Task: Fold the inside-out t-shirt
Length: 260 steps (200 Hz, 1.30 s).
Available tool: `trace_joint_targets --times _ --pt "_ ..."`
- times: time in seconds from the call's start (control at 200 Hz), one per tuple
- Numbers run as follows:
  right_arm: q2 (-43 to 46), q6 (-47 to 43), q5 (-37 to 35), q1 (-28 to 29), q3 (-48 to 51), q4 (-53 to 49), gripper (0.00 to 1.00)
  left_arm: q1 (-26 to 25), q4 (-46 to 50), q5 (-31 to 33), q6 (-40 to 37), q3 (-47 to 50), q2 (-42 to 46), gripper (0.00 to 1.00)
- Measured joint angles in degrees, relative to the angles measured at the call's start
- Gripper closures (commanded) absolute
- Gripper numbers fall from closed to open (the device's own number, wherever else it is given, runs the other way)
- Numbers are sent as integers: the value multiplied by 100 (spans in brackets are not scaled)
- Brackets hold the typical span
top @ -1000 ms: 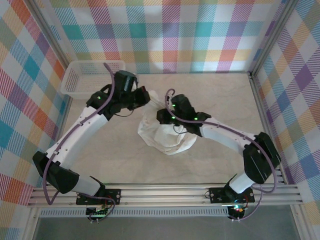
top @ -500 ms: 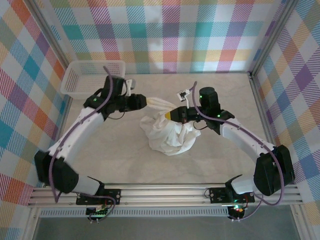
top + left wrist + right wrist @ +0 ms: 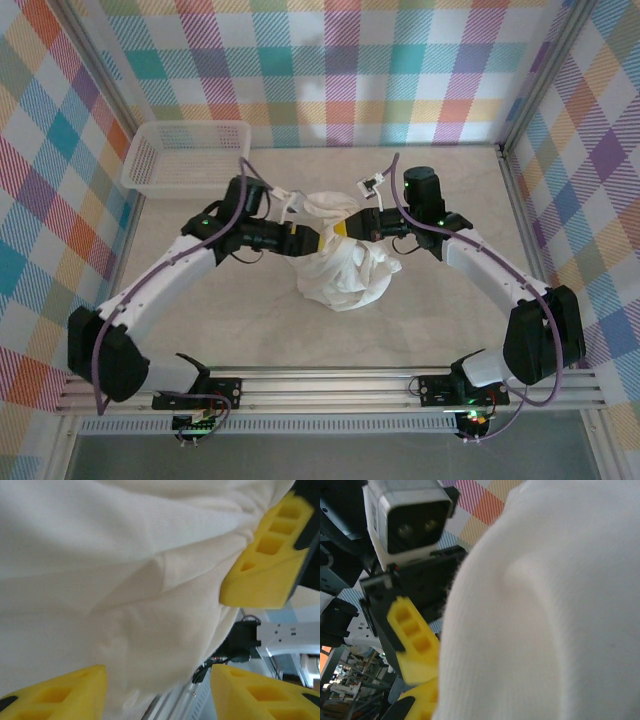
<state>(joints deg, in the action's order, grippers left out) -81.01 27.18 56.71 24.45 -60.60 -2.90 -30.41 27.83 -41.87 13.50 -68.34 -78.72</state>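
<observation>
The inside-out t-shirt is a bunched white heap at the table's middle, its top pulled up between the two arms. My right gripper comes in from the right and is shut on that raised fabric. In the right wrist view, cloth hides all but one of its yellow fingers. My left gripper faces it from the left, almost tip to tip. Its jaws stand wide open with shirt fabric hanging between and above them. The right gripper's yellow finger shows just beyond.
A white mesh basket stands at the back left corner. Checked walls close the table on three sides, and an aluminium rail runs along the near edge by the arm bases.
My left gripper let go of the strip of shirt it held and swung right and nearer, now open at the right gripper's tips. The right gripper kept its hold, rising and shifting a little.
</observation>
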Motion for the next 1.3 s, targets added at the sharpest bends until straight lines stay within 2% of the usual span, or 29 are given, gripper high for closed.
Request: trace_joint_targets --times 0.055,0.125,0.185,0.225,0.28,0.35,0.385,0.425,0.51,0.6,0.675,0.74,0.79,0.815,0.835,0.885,0.94,1.04,1.145,1.22,1.3 --pt "0 22 -4 0 0 -42 99 -175 -20 -9 -105 -133 -195 44" --pt "0 46 -35 0 -7 -146 100 -317 -61 -9 -234 -245 -332 58" --pt "-13 66 -76 0 -31 -232 100 -367 -74 17 -317 -299 -387 79" --pt "-33 90 -87 0 -63 -267 97 -374 -63 74 -356 -315 -407 100" --pt "-66 111 -144 0 -107 -297 91 -374 -37 208 -389 -319 -409 100" --pt "-111 103 -341 -33 -205 -516 73 -361 -35 317 -374 -319 -391 100" --pt "-144 87 -485 -50 -262 -669 71 -352 -39 337 -256 -319 -361 100" --pt "-195 15 -715 -105 -343 -868 71 -326 -74 317 -44 -319 -302 100" --pt "-433 -208 -1231 -345 -470 -1215 80 -166 -411 109 796 -317 -61 100" --pt "-876 -358 -1526 -570 -551 -1438 84 90 -704 -66 1565 -422 203 100" --pt "-1193 -420 -1670 -697 -509 -1532 88 275 -667 -114 1954 -706 291 100" --pt "-1198 -463 -1779 -715 -389 -1591 92 380 -656 -111 2179 -909 313 100" --pt "-1086 -533 -1921 -713 -330 -1692 92 426 -654 -96 2312 -973 321 100" --pt "-977 -566 -2015 -710 -299 -1740 89 437 -636 -87 2343 -981 321 100" --pt "-896 -588 -2081 -708 -273 -1781 82 437 -597 -68 2371 -981 321 100" --pt "-560 -634 -2317 -695 -214 -1945 59 437 -479 -9 2424 -981 302 100" --pt "-127 -688 -2511 -662 -138 -2048 48 437 -374 70 2450 -981 273 100" --pt "1038 -702 -3130 -354 199 -1904 41 435 -313 275 2470 -981 210 100" --pt "2168 -614 -3838 693 590 -1274 37 382 -293 496 2485 -981 160 100" --pt "2306 -468 -4111 1425 625 -737 33 323 -289 623 2492 -981 109 100" --pt "1934 -376 -4332 1762 494 -243 35 245 -289 704 2509 -1001 26 100"
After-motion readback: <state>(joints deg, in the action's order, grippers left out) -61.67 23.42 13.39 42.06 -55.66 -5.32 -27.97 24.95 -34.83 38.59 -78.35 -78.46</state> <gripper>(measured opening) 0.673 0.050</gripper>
